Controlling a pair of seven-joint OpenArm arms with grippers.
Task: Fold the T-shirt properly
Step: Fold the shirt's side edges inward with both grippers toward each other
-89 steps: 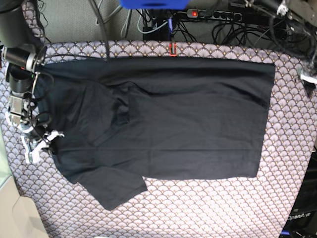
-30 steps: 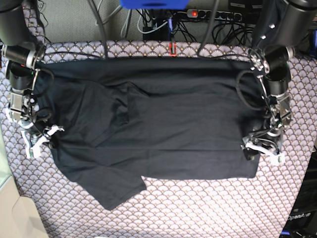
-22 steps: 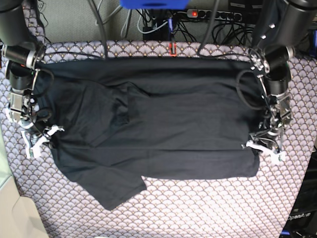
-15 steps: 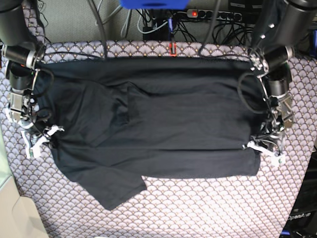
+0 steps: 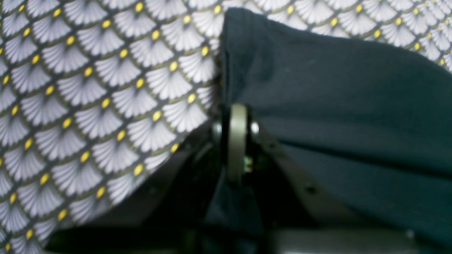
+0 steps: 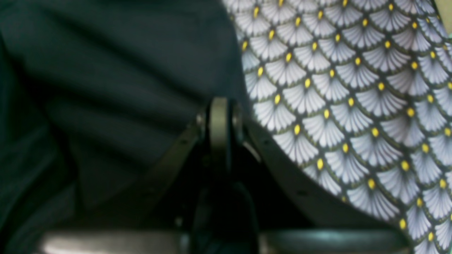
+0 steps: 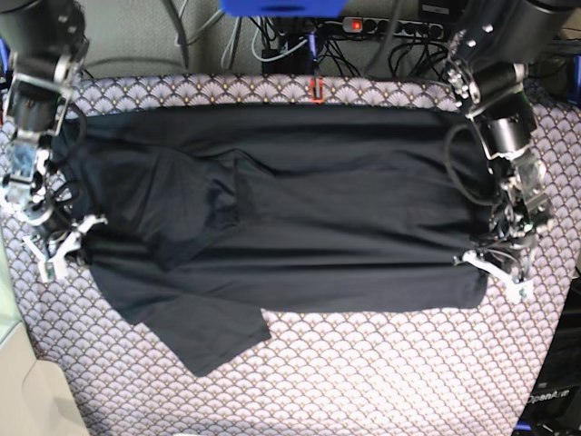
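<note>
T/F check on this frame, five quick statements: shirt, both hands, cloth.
1. Both hands are shut on the shirt's edges. True: the left hand and the right hand each pinch the shirt.
2. The shirt is white with a print. False: it is plain black.
3. One sleeve sticks out at the near left in the base view. True.
4. The shirt hangs fully clear of the table. False: it lies spread on the tablecloth.
5. The tablecloth is plain grey. False: it has a scallop pattern with yellow dots.
</note>
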